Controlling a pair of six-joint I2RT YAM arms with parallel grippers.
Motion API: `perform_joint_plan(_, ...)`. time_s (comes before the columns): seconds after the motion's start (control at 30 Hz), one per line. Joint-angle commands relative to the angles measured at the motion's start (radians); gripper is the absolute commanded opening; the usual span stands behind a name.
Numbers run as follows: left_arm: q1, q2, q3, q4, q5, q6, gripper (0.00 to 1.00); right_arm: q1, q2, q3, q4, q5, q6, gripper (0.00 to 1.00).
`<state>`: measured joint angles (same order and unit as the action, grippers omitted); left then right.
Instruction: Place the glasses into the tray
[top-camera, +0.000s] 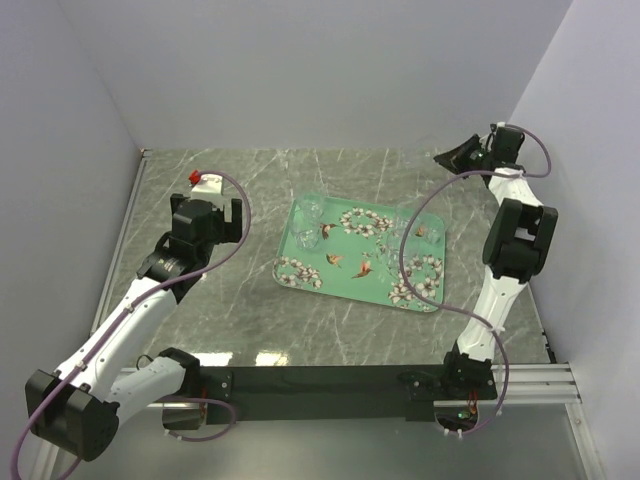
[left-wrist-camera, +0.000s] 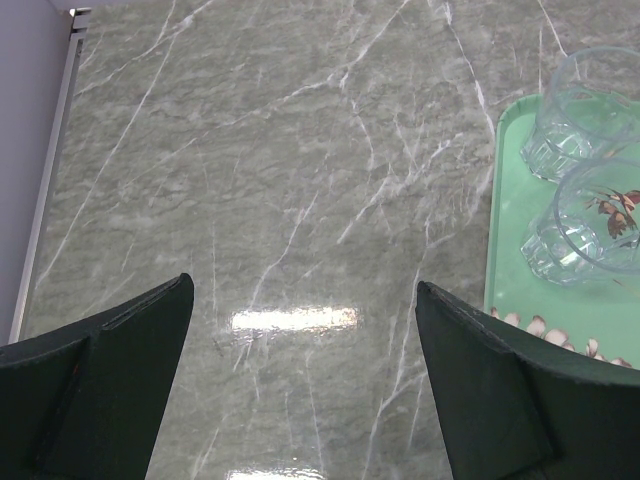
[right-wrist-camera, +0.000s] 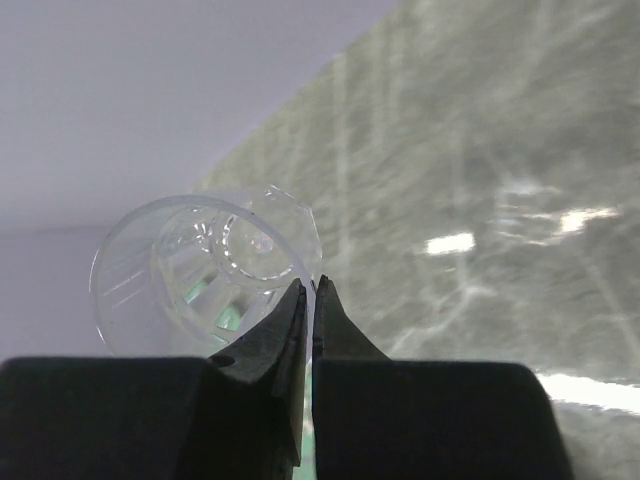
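In the right wrist view my right gripper (right-wrist-camera: 312, 285) is shut on the rim of a clear glass (right-wrist-camera: 200, 275), which lies tilted with its mouth towards the camera. From above, this gripper (top-camera: 458, 157) is raised at the back right, past the tray's far corner. The mint-green flowered tray (top-camera: 348, 246) lies mid-table with several clear glasses on it, two of them (top-camera: 307, 212) (top-camera: 304, 236) at its left end. My left gripper (top-camera: 208, 212) stands open left of the tray, over bare marble. Its wrist view shows the tray's edge (left-wrist-camera: 510, 220) and two glasses (left-wrist-camera: 590, 110) (left-wrist-camera: 590, 230) on it.
A small white and red item (top-camera: 205, 180) is part of my left gripper, above the marble table (top-camera: 250, 300). Grey walls close the left, back and right sides. A black rail (top-camera: 320, 385) runs along the near edge.
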<state>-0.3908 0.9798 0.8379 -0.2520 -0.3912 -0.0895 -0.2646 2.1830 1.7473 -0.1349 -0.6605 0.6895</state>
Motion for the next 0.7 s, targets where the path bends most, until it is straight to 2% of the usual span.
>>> perform_joint_plan(0.0, 0.004, -0.001, 0.000, 0.033, -0.018, 0.013, 0.99, 0.011, -0.127, -0.064, 0.184, -0.218, 0.079, 0.00)
perform_joint_plan(0.13, 0.004, -0.004, 0.000, 0.033, -0.020, 0.013, 0.99, 0.013, -0.189, -0.146, 0.253, -0.315, 0.097, 0.00)
perform_joint_plan(0.33, 0.004, -0.012, -0.002, 0.031, -0.017, 0.013, 0.99, 0.014, -0.296, -0.222, 0.111, -0.458, -0.060, 0.00)
perform_joint_plan(0.43, 0.004, -0.018, 0.000, 0.033, -0.014, 0.013, 0.99, 0.015, -0.362, -0.267, -0.012, -0.511, -0.226, 0.00)
perform_joint_plan(0.53, 0.006, -0.024, -0.002, 0.033, -0.011, 0.011, 0.99, 0.015, -0.413, -0.290, -0.193, -0.537, -0.411, 0.00)
perform_joint_plan(0.57, 0.004, -0.027, 0.000, 0.033, -0.009, 0.011, 0.99, 0.015, -0.426, -0.287, -0.313, -0.550, -0.535, 0.00)
perform_joint_plan(0.63, 0.004, -0.030, 0.000, 0.033, -0.006, 0.011, 0.99, 0.014, -0.449, -0.307, -0.446, -0.545, -0.641, 0.00)
perform_joint_plan(0.67, 0.004, -0.035, 0.000, 0.033, -0.006, 0.010, 0.99, 0.015, -0.478, -0.322, -0.468, -0.544, -0.712, 0.00)
